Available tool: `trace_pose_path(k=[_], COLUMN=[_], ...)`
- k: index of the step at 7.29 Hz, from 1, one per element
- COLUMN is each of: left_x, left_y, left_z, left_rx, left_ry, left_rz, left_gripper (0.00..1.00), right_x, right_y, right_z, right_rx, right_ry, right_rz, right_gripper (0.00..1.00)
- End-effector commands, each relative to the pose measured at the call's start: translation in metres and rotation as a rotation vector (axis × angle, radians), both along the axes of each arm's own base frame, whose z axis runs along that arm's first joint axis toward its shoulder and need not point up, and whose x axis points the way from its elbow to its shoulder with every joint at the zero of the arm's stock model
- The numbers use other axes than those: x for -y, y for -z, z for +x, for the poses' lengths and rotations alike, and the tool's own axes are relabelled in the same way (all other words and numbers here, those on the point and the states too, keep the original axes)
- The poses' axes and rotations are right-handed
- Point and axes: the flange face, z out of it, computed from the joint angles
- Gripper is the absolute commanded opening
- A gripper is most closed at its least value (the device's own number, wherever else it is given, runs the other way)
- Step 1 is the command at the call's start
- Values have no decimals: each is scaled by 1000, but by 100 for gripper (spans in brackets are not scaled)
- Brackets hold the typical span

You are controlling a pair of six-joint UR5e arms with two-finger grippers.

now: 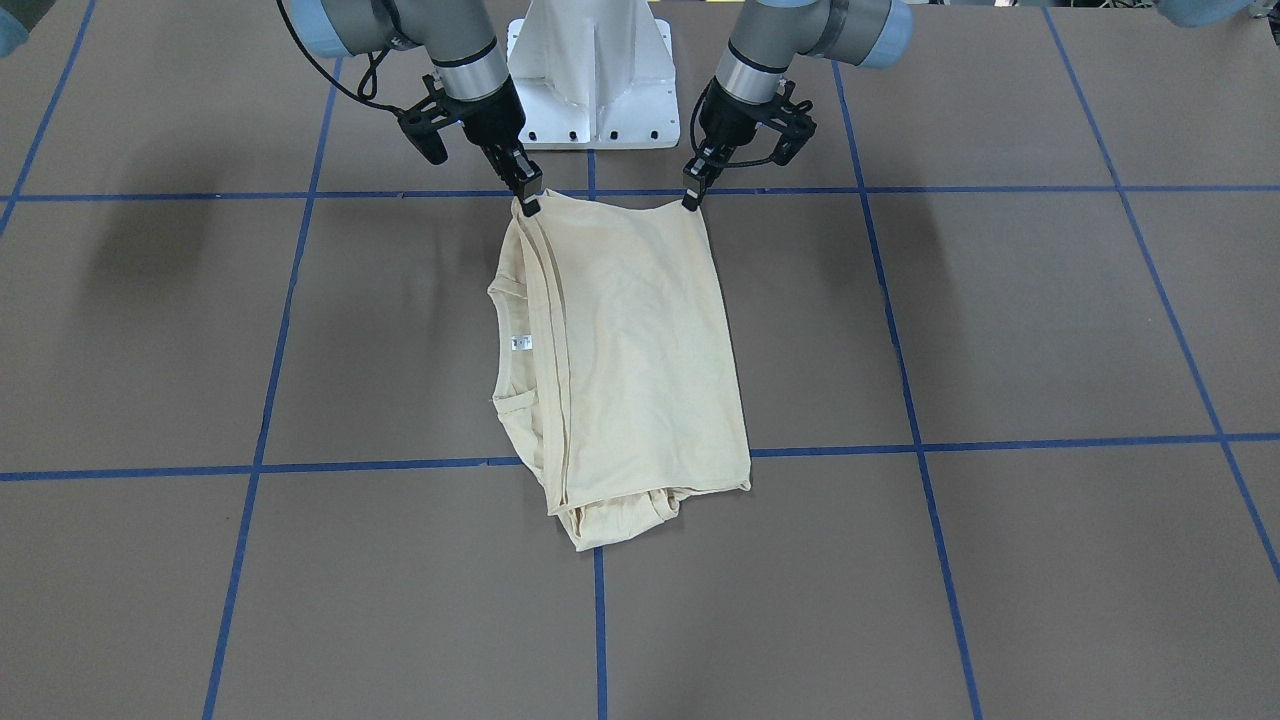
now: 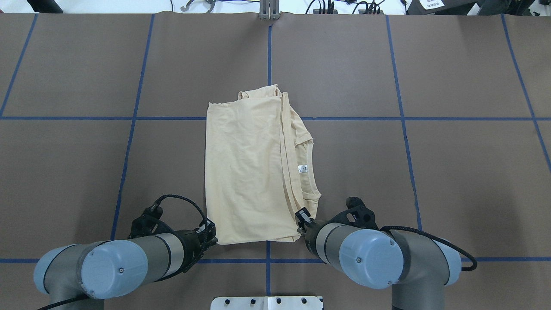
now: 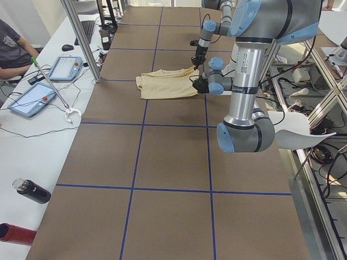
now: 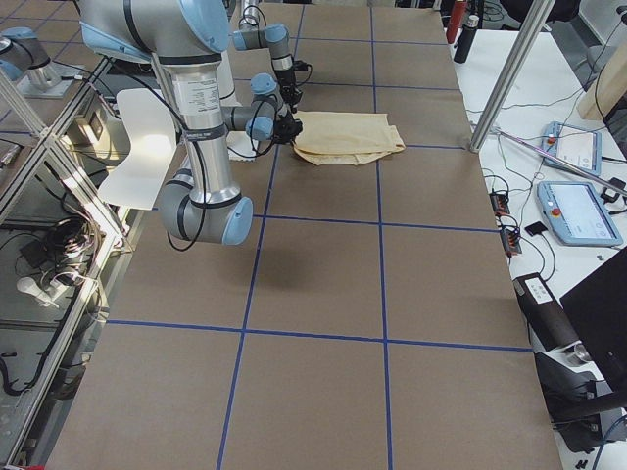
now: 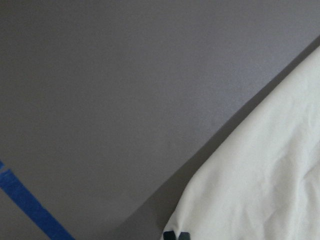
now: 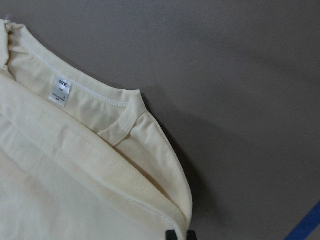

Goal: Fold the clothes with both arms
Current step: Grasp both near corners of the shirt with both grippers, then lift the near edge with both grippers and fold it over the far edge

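Since both wrist views show dark fingertips drawn close together right at the cloth's edge, the left gripper (image 1: 691, 198) appears to be pinching one near corner of the T-shirt (image 2: 245, 172) and the right gripper (image 1: 527, 203) the other, at the collar side. Between them the hem runs fairly straight, and the front-facing view suggests the corners are raised slightly off the table (image 2: 430, 172). From there the garment stretches away from the robot as a long folded rectangle, lying flat in the middle of the table across a blue tape line (image 2: 366, 118). Its neck label (image 2: 303, 168) shows on the robot's right side, and some bunched layers stick out at the far end. My reading is that the lengthwise folds are done and the crosswise fold is in hand. The next move would call for lifting both corners evenly and carrying them forward over the far edge, keeping the hem taut so the thin layers do not slide apart.
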Motion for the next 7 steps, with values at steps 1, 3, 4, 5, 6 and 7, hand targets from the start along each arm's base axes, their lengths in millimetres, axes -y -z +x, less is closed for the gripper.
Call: trace_pose_path(k=[1, 3, 4, 5, 6, 7], left_x=[-19, -27, -22, 3, 44, 101], left_y=[30, 60, 59, 75, 66, 64], left_z=[-16, -36, -41, -62, -70, -72], left_rx=[-69, -88, -50, -57, -11, 41], left_ry=[-55, -69, -84, -80, -27, 20], left_rz=[-3, 2, 6, 116, 170, 246], left_gripper=[0, 0, 0, 0, 0, 0], right_x=[-30, -33, -5, 38, 89, 133], right_y=[-6, 10, 20, 31, 45, 47], right_z=[28, 55, 69, 64, 64, 68], right_rx=[13, 53, 24, -20, -46, -74], right_ry=[38, 39, 7, 9, 35, 13], right_rz=[-5, -3, -11, -46, -13, 26], right_gripper=[0, 0, 0, 0, 0, 0])
